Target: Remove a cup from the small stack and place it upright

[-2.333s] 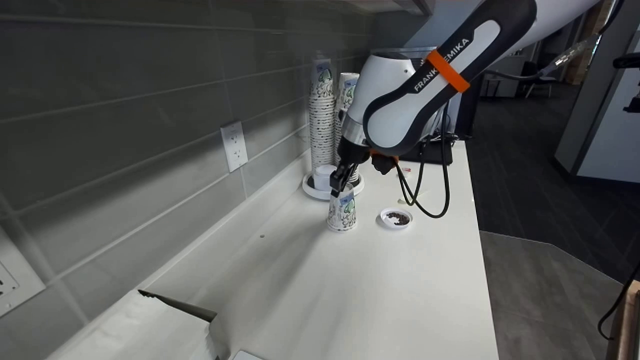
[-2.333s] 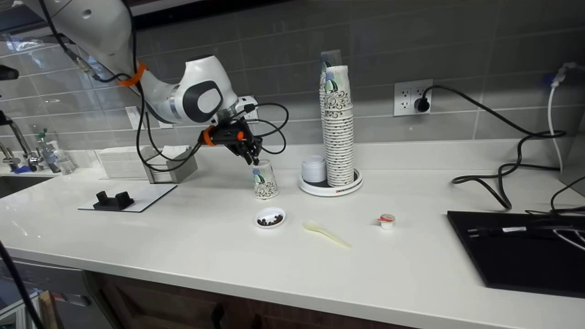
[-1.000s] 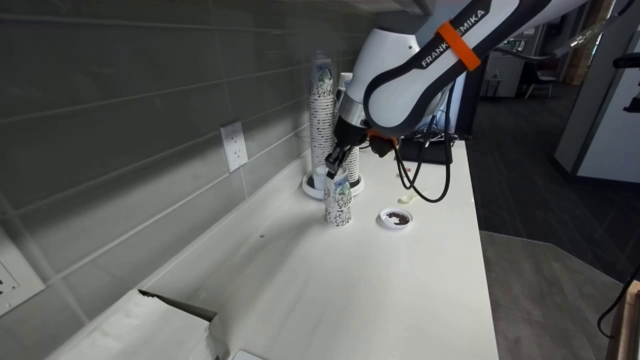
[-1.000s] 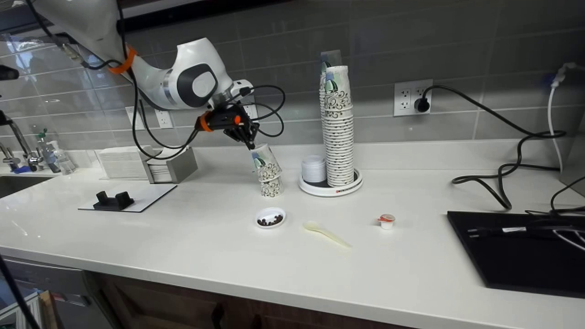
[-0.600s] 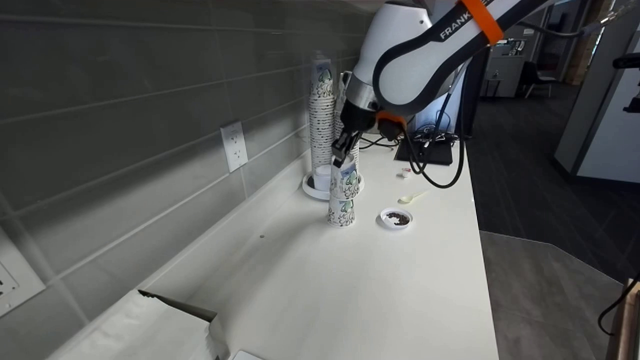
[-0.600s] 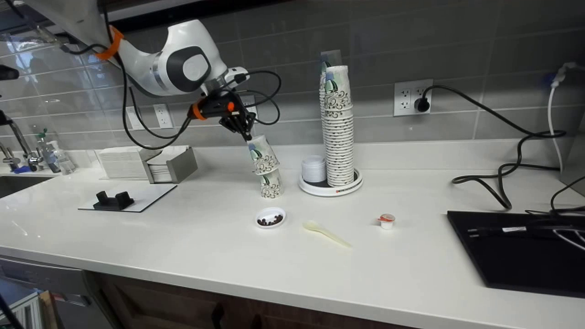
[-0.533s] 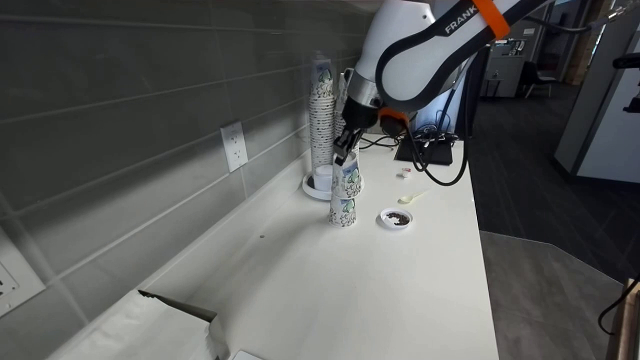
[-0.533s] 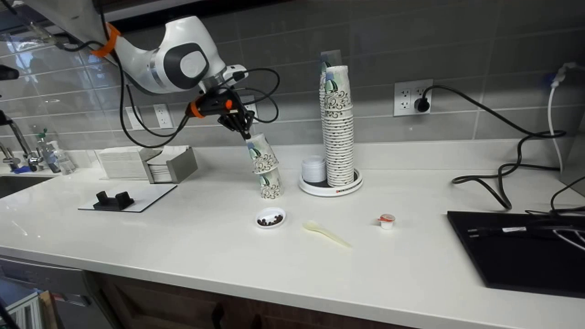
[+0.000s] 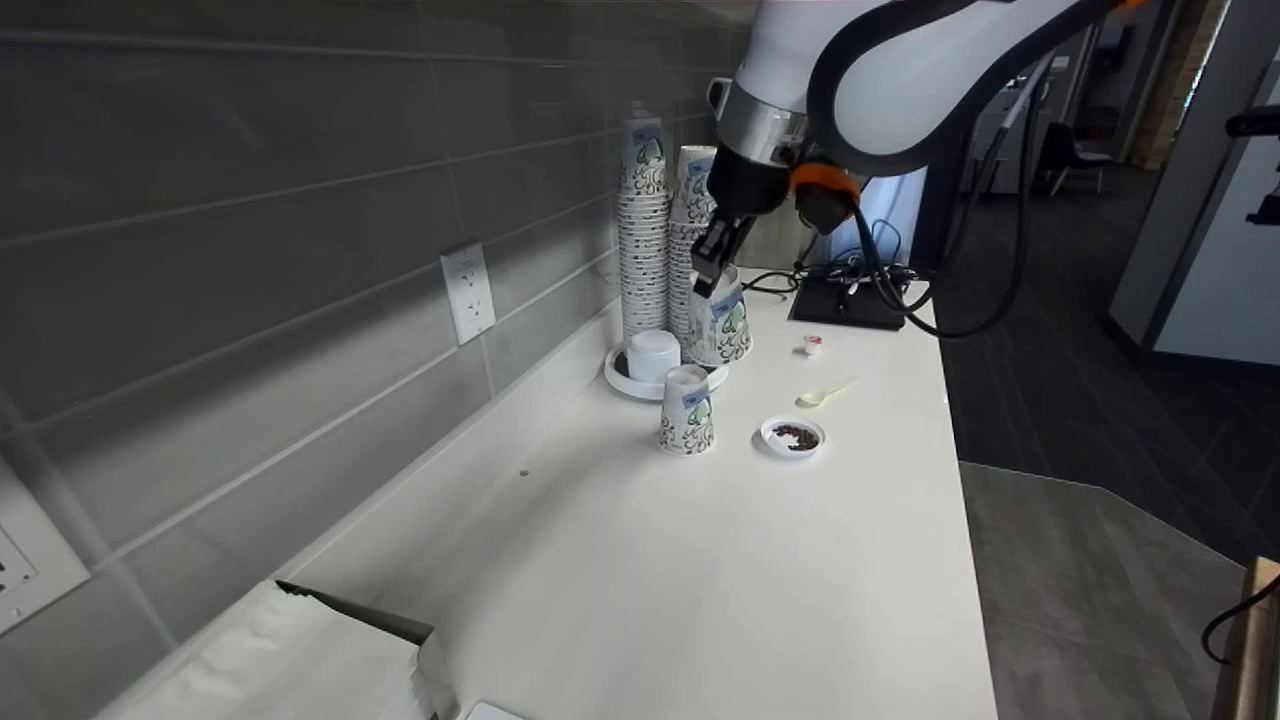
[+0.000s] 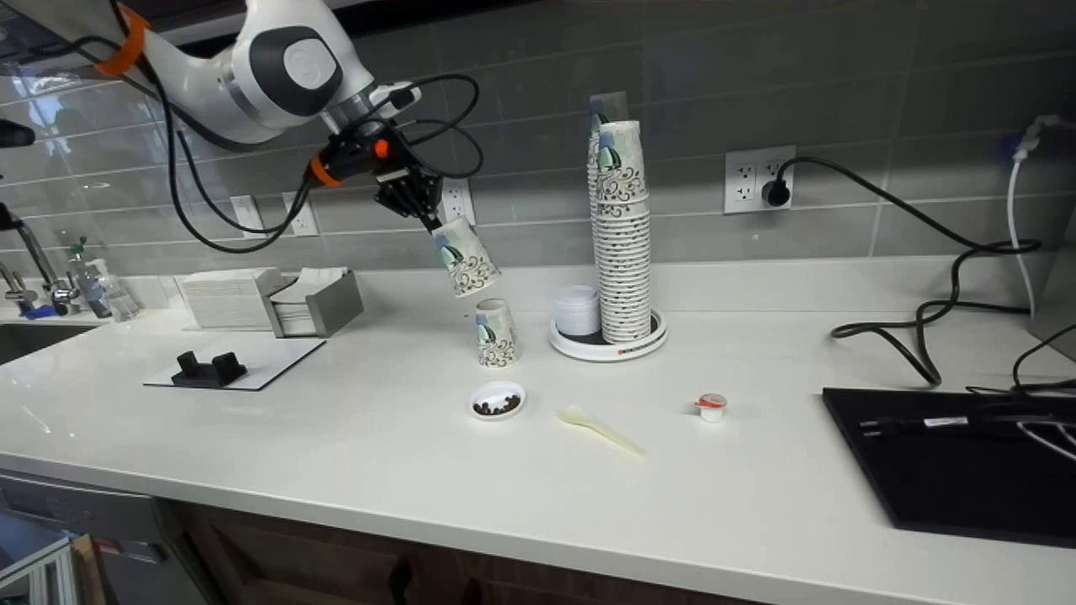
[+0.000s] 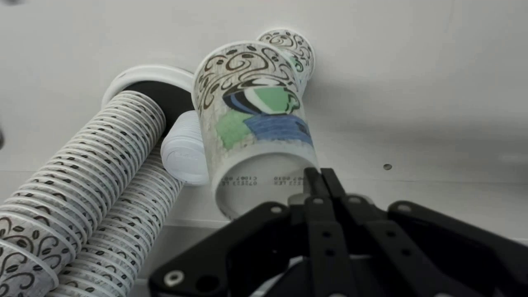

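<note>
The cup (image 10: 466,259) is white with a swirl pattern and a blue-green patch. It hangs upside down and tilted in the air, its base toward my gripper. My gripper (image 11: 320,170) is shut on the wall at the edge of its base, one finger inside the base recess. The cup also shows in the wrist view (image 11: 251,95) and in an exterior view (image 9: 720,320). The small stack (image 10: 496,334) stands upside down on the counter, below and apart from the cup. In the wrist view the cup partly hides it. How many cups it holds cannot be told.
Two tall cup stacks (image 10: 624,260) and white lids (image 10: 577,311) stand on a round tray (image 10: 609,354) beside the small stack. A dish (image 10: 498,387) of dark bits, a spoon (image 10: 601,430) and a creamer pod (image 10: 711,409) lie nearer the front. A napkin holder (image 10: 336,304) stands at the wall.
My gripper has risen and carried the cup up off the small stack. Earlier the cup overlapped the stack; now a gap shows between them. The small stack has stayed on the counter.
</note>
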Motion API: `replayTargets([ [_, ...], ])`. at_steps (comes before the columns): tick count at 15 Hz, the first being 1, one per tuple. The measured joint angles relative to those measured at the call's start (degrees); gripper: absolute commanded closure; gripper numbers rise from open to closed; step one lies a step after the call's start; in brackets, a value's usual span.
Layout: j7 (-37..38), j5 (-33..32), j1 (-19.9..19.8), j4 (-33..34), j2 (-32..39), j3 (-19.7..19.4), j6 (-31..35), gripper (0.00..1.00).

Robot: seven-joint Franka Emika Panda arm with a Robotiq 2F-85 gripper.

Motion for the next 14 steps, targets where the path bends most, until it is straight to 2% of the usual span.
replayTargets([
  [5,1.06,-3.8,0.77,-0.85,-5.24,3.44,-15.99,0.99],
  [8,0.37,-4.56,1.73,-1.01,-5.51,5.39,-24.39,0.98],
  [14,-1.84,-4.0,2.69,-1.15,-3.03,5.85,-25.3,0.99],
])
